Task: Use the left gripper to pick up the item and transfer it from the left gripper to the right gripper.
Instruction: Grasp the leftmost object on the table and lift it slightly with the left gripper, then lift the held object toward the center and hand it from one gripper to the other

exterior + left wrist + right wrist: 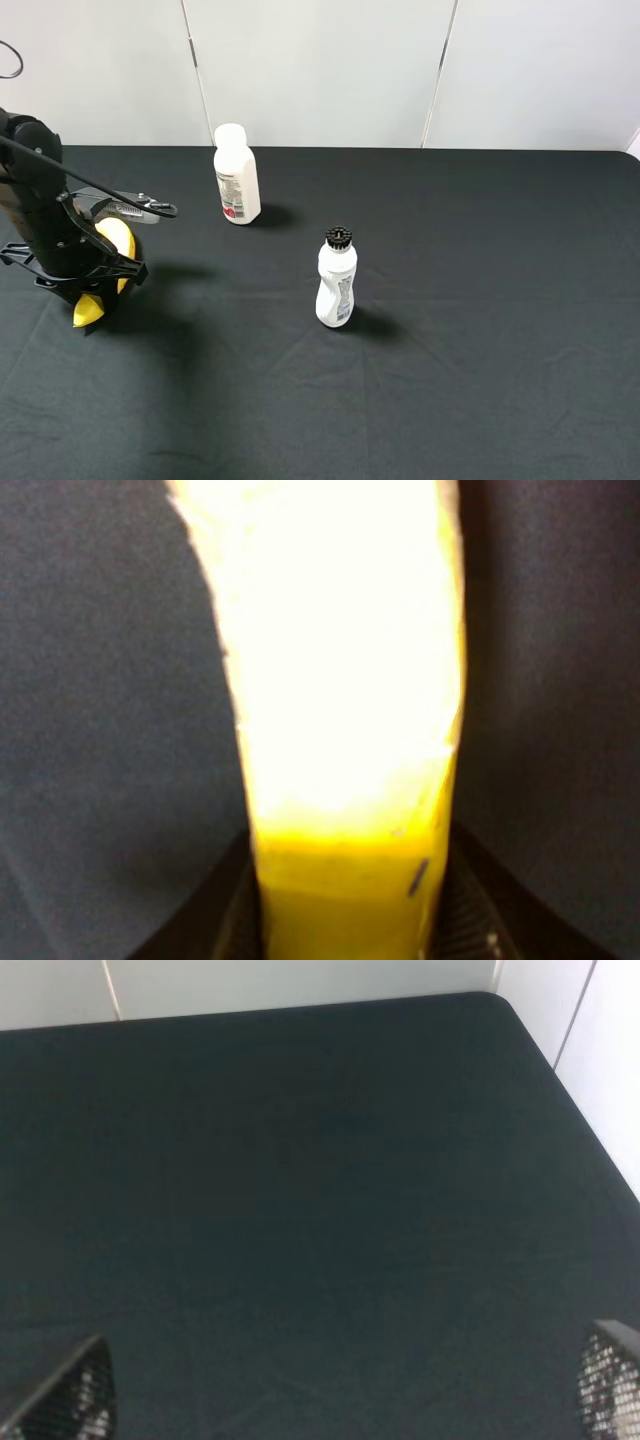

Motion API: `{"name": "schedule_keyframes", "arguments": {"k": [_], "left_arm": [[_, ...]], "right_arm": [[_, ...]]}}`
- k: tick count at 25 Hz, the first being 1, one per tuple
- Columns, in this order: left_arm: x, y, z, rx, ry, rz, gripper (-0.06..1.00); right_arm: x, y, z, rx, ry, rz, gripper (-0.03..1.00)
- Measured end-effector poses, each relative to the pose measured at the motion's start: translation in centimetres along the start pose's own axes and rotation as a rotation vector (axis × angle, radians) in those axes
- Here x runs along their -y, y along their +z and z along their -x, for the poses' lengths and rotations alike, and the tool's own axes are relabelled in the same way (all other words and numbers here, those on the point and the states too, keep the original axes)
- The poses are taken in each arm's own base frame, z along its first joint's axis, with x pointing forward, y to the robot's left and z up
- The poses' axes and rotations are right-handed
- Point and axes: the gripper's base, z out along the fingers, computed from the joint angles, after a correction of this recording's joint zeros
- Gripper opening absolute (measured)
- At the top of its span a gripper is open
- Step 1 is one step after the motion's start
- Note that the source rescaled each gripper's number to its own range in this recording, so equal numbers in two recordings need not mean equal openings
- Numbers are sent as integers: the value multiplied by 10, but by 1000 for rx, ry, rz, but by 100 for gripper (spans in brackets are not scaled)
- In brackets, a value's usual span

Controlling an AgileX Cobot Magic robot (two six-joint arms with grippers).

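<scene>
Pinched the banana between the left fingers, close to the desk's left edge, roughly midway between far and near edges. Gripped it across its width, pads flat on either side, presumably to stop a smooth curved fruit rolling out. Showed one yellow tip below the claw, toward the near edge. Could not tell whether that tip touched the cloth or hung just clear.

Held the right fingers spread wide over bare cloth on the right side, facing the far right corner. Pinched nothing there, out of the high view and well apart from the banana, likely waiting to receive.

Judged the pickup made or nearly so, the hand-over not yet begun.

Noted a white-capped bottle near the far edge and a black-capped bottle around the middle, both upright. Judged a crossing path as needing height or a detour.
</scene>
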Motion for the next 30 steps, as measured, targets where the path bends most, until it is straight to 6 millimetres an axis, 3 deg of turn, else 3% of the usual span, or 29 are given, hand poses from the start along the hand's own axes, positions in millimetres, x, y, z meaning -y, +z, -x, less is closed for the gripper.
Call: {"name": "schedule_keyframes", "arguments": {"k": [15,30], "left_arm": [[0,-5,-1,4,-1,0,0],[-5,-98,-32,201,-4,10,0]], "right_arm": [[0,0,0,0,0,0,100],[0,0,0,0,0,0,100]]}}
